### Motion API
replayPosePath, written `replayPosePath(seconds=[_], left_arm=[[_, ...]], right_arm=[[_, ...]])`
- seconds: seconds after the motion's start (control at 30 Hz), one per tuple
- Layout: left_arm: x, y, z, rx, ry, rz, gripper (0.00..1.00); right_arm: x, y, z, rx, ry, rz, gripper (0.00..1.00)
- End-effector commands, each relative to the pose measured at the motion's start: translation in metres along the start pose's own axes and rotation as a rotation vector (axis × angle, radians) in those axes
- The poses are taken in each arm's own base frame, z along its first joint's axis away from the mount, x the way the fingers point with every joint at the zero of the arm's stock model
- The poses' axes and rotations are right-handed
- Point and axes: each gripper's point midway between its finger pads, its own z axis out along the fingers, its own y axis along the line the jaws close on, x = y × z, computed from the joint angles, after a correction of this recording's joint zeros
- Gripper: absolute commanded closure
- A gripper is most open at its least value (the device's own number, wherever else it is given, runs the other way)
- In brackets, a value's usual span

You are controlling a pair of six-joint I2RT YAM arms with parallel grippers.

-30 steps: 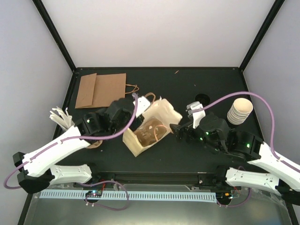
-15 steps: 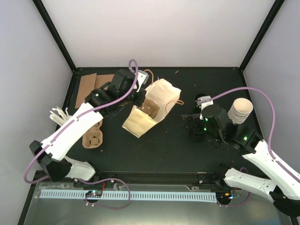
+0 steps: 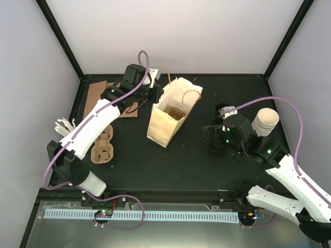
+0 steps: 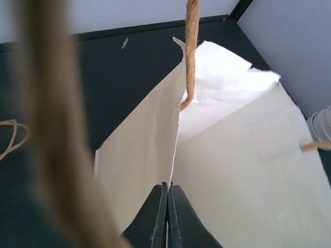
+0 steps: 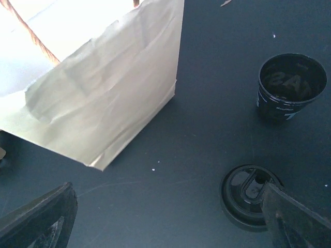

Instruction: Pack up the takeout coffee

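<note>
The left claw (image 4: 167, 188) is closed, pinching the top edge of one wall of the cream paper bag (image 3: 164, 126) between its fingers, with a rope handle (image 4: 190, 57) hanging just in front of the wrist camera. The bag stands on the dark desk (image 3: 207, 170) near the middle with its mouth open; something brown shows inside, but I cannot tell what. The takeout coffee cups (image 3: 265, 122) sit as a cream stack at the right side of the desk, outside the bag and well apart from it, just beside the right arm. The right claw (image 5: 168, 188) hangs with its fingers spread wide and nothing between them, above a round black lid (image 5: 248, 195); a small black cup (image 5: 292, 85) stands near the lid. A brown cup carrier (image 3: 102, 148) lies to the left of the bag
</note>
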Motion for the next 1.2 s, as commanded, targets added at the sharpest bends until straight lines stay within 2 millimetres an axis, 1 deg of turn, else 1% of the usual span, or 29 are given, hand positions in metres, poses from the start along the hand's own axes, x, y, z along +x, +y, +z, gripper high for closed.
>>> replayPosePath(seconds=[0.0, 0.2, 0.3, 0.43, 0.6, 0.63, 0.67, 0.73, 0.8, 0.87, 0.97, 1.03, 1.17], left_arm=[[-0.035, -0.008, 0.002, 0.094, -0.091, -0.047, 0.98], [-0.036, 0.022, 0.021, 0.051, -0.081, -0.123, 0.98], [-0.032, 0.039, 0.027, 0.025, -0.060, -0.156, 0.98], [-0.028, 0.059, 0.027, -0.014, -0.043, -0.172, 0.98], [-0.024, 0.071, 0.024, -0.036, -0.031, -0.173, 0.97], [-0.022, 0.072, 0.024, -0.036, -0.026, -0.170, 0.94], [-0.022, 0.071, 0.023, -0.027, -0.021, -0.165, 0.87], [-0.019, 0.068, 0.020, -0.008, -0.004, -0.162, 0.67], [-0.017, 0.065, 0.014, 0.003, 0.004, -0.158, 0.54], [-0.015, 0.062, 0.005, 0.004, 0.000, -0.154, 0.43], [-0.014, 0.057, -0.012, 0.005, -0.026, -0.138, 0.32], [-0.013, 0.054, -0.026, 0.002, -0.048, -0.123, 0.27], [-0.014, 0.049, -0.065, -0.032, -0.104, -0.095, 0.14]], right_arm=[[-0.002, -0.004, -0.004, 0.006, -0.020, 0.017, 0.00], [-0.008, -0.007, -0.011, 0.005, -0.065, 0.018, 0.00], [-0.005, -0.013, -0.008, 0.039, -0.055, 0.006, 0.00], [0.004, -0.013, 0.000, 0.053, -0.010, 0.002, 0.00], [0.008, -0.012, 0.007, 0.056, 0.018, 0.000, 0.00], [0.010, -0.012, 0.007, 0.056, 0.023, -0.003, 0.00], [0.010, -0.011, 0.007, 0.054, 0.025, -0.002, 0.00], [0.011, -0.011, 0.009, 0.056, 0.030, -0.005, 0.00], [0.012, -0.012, 0.009, 0.062, 0.036, -0.006, 0.00], [0.013, -0.013, 0.010, 0.071, 0.047, 0.004, 0.00], [0.015, -0.014, 0.012, 0.098, 0.078, 0.024, 0.00], [0.018, -0.018, 0.017, 0.141, 0.109, 0.042, 0.00], [0.021, -0.021, 0.026, 0.194, 0.167, -0.016, 0.00]])
